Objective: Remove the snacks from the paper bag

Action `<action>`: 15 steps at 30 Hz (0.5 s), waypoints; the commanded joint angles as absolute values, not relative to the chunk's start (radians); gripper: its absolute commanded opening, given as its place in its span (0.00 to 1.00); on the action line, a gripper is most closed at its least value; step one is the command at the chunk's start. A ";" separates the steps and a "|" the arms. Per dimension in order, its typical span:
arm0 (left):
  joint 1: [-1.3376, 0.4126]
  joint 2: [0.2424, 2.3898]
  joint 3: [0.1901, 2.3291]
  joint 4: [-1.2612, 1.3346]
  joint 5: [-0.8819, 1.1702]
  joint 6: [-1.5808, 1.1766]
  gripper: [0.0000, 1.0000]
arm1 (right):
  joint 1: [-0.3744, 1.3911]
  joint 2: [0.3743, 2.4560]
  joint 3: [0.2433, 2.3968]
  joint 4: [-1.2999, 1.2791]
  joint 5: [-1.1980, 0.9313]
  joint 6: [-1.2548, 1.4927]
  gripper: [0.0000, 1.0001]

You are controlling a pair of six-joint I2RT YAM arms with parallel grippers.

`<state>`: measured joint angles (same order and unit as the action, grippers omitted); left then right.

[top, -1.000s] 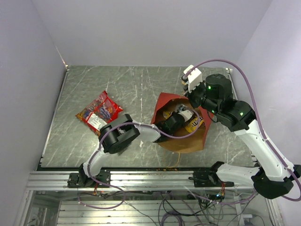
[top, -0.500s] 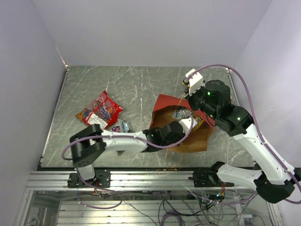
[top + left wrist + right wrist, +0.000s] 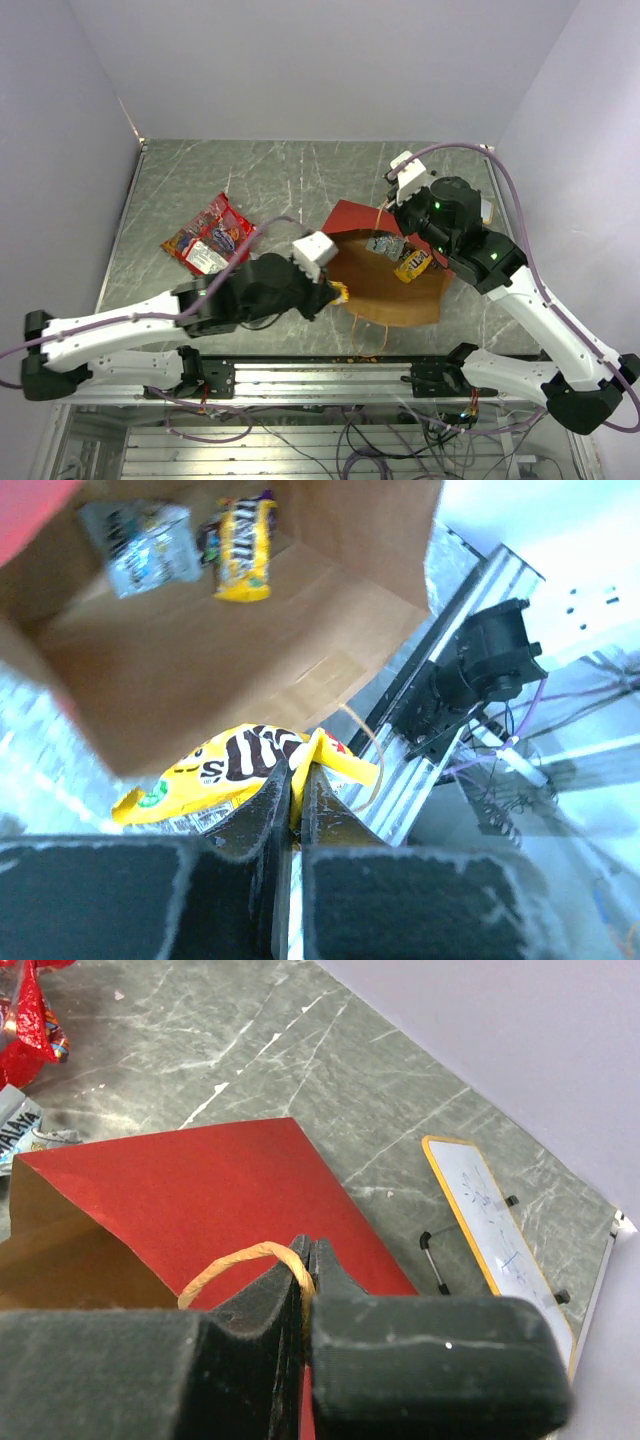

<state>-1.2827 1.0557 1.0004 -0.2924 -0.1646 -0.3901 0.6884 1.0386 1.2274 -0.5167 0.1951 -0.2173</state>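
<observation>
pinching yellow packet (image 3: 215,770) in left hand (image 3: 296,780), outside paper bag (image 3: 200,650) mouth.

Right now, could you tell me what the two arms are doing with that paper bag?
The right gripper is shut on the loop handle of the bag, which lies open on its side. The left gripper pinches a yellow packet at the bag's mouth. A silver packet and a second yellow packet lie deep inside the bag. A red chip bag is already out on the table.
</observation>
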 commanded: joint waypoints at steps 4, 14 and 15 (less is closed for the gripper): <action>-1.241 0.955 1.154 -0.956 -0.662 -0.870 0.07 | 0.689 1.028 1.201 -0.431 0.196 -0.212 0.00; -0.888 1.081 1.133 -1.163 -0.576 -1.059 0.07 | 0.689 1.005 1.209 -0.463 0.196 -0.204 0.00; -0.855 1.081 1.116 -1.163 -0.546 -1.090 0.07 | 0.689 1.003 1.209 -0.465 0.194 -0.199 0.00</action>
<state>-0.9516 1.0805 1.1370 -1.0550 -0.5766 -0.9508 0.6884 1.0328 1.2041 -0.4767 0.1940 -0.2169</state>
